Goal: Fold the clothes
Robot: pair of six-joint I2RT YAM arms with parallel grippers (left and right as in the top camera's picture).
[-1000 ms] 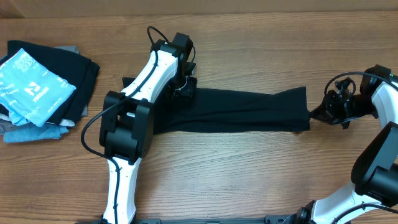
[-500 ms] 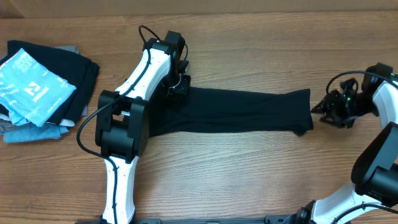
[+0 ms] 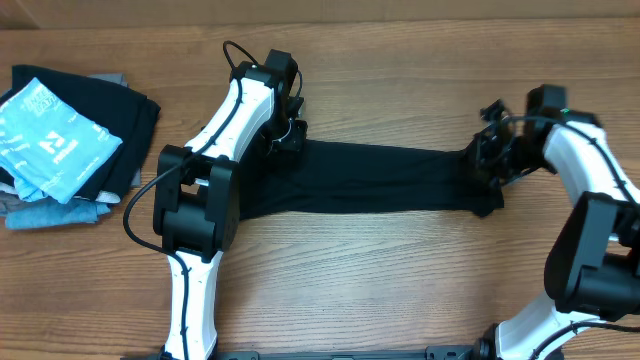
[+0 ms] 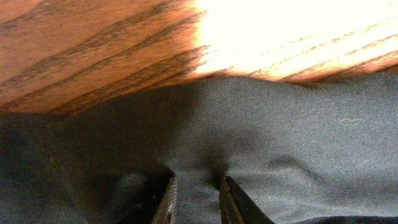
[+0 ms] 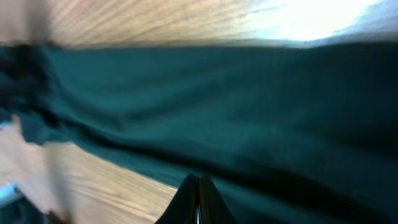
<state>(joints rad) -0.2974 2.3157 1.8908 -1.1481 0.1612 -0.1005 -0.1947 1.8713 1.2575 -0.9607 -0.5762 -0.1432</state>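
One T-shirt [image 3: 380, 178] — outstretched, under part-open left jaws

One black T-shirt [image 3: 390, 178] on one wooden surface [image 3: 400, 290]. Two arms, one gripper each: left gripper [image 3: 288, 140], right gripper [image 3: 489, 163]. One pile [image 3: 120, 120] of other garments (one light-blue printed garment [image 3: 50, 140] on top, the layers beneath too overlapped to count).

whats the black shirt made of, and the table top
The black T-shirt: soft knit fabric, probably cotton jersey, matte; the left wrist view shows a fine weave, and it lies in loose wrinkles. The table: wood or wood-look laminate with a slight sheen; strong oak-like grain and bright glare patches. Whether it is solid or veneer cannot be told.
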